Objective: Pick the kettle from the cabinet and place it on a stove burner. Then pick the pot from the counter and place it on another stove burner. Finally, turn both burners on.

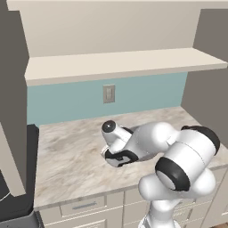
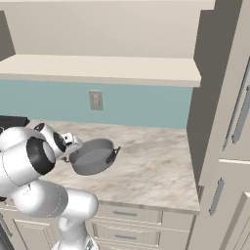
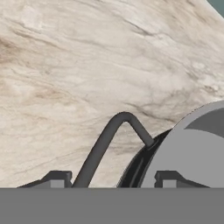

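Observation:
The wide grey pot (image 2: 93, 157) is over the marbled counter (image 2: 156, 166), tilted, with its left rim at my gripper (image 2: 73, 145). In the hand view its dark loop handle (image 3: 114, 131) arches between my two fingertips (image 3: 57, 177), and the pot's rim (image 3: 192, 144) fills the lower right. The fingers stand wide apart, so my gripper (image 3: 113, 177) is open around the pot's handle. In the left base view my own arm hides the pot. The cabinet shelf (image 1: 124, 62) above holds nothing. The kettle is out of view.
The black cooktop's edge (image 1: 31, 169) lies left of the counter (image 1: 71, 156), and its corner (image 2: 12, 121) shows far left. A wall outlet (image 2: 95, 100) sits on the blue backsplash. Tall cabinet panels (image 2: 219, 122) close off the right side. Drawers (image 2: 127, 215) run below the counter.

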